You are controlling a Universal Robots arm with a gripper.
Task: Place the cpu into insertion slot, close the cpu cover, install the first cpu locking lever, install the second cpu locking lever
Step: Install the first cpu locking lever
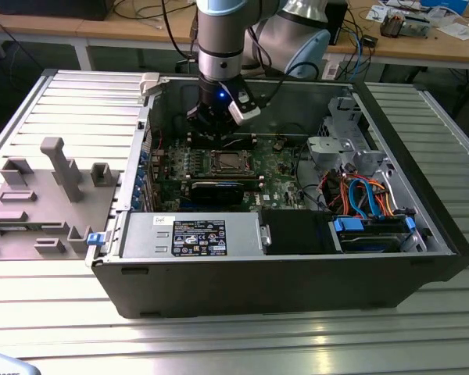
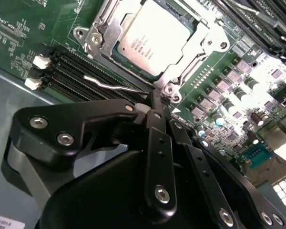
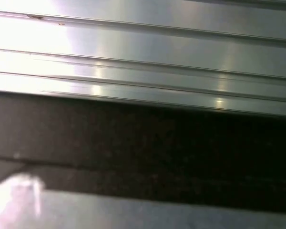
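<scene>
Nearest the lens in the second wrist view is the black pincer (image 2: 155, 102), its linkage arms and screw heads filling the lower half; its fingers come together to a narrow tip just beside the socket's near corner, with no gap visible between them, and they appear to be pressing on the thin silver lever (image 2: 115, 86) that runs along the socket's edge above the black memory slots (image 2: 71, 71). Whether the lever is truly clamped cannot be told, since the tip hides the contact.

Just beyond the tip, the cpu (image 2: 155, 36) lies flat in the slot (image 2: 125, 60), its silver-grey top facing up. The cover (image 2: 187, 56) is down around it, its window framing the chip. All of this sits on the green board (image 2: 33, 24).

In the exterior view the arm (image 1: 219, 47) reaches down into an open computer case (image 1: 273, 281) that lies on its side on a ribbed metal bench (image 1: 219, 344). The pincer (image 1: 213, 125) hangs just behind the cpu (image 1: 225, 162) near the middle of the board (image 1: 281, 176). A grey power unit (image 1: 191, 234) sits along the case's near wall, with orange and blue cables (image 1: 359, 195) towards the exterior view's right. Grey fixture blocks (image 1: 55, 180) stand on the bench at the exterior view's left.

The first wrist view shows ribbed metal (image 3: 143, 47) above a dark band
</scene>
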